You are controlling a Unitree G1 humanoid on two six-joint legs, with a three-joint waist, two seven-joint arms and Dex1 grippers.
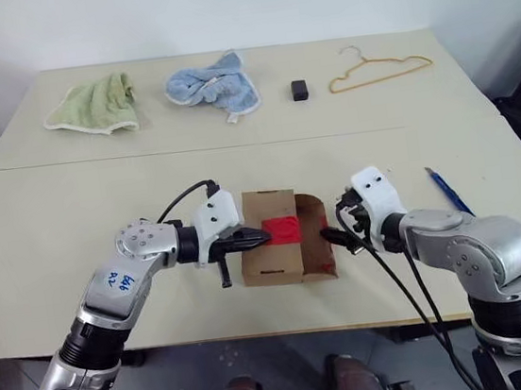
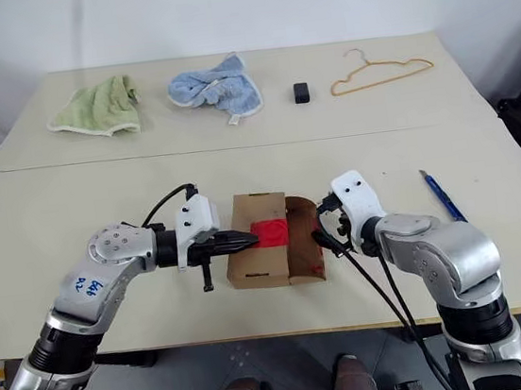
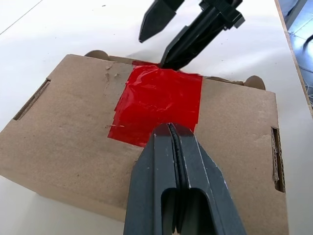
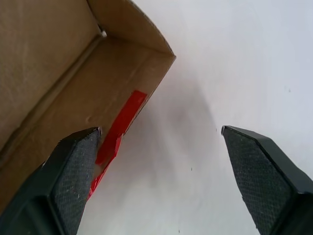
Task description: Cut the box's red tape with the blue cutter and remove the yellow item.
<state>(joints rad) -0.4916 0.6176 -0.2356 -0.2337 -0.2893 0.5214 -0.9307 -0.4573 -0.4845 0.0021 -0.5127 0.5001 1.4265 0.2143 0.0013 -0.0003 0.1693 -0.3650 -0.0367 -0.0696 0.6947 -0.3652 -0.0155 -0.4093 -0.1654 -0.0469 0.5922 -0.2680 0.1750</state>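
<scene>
Cardboard is what I look at first: the box, a small brown carton, sits on the near half of the bench, between my two arms. Its left top flap lies flat and carries most of the red tape, a bright, slightly wrinkled, roughly square patch. The right flap stands open and leans outward, and the right wrist view shows a red strip stuck along that flap's edge. Narrow tab slots show near the ends of the flat flap in the left wrist view. I cannot see into the box from any view.

My left end effector has its fingers pressed together, holding nothing, with the tips resting at the left edge of the red patch. My right end effector is spread wide and empty; one finger is just beside the opened flap and the other hangs over bare bench.

The blue cutter lies flat on the bench to the right of my right arm, well apart from the box.

Along the far half of the bench I see a green towel, a blue cloth, a small black block and a tan wire hanger.
</scene>
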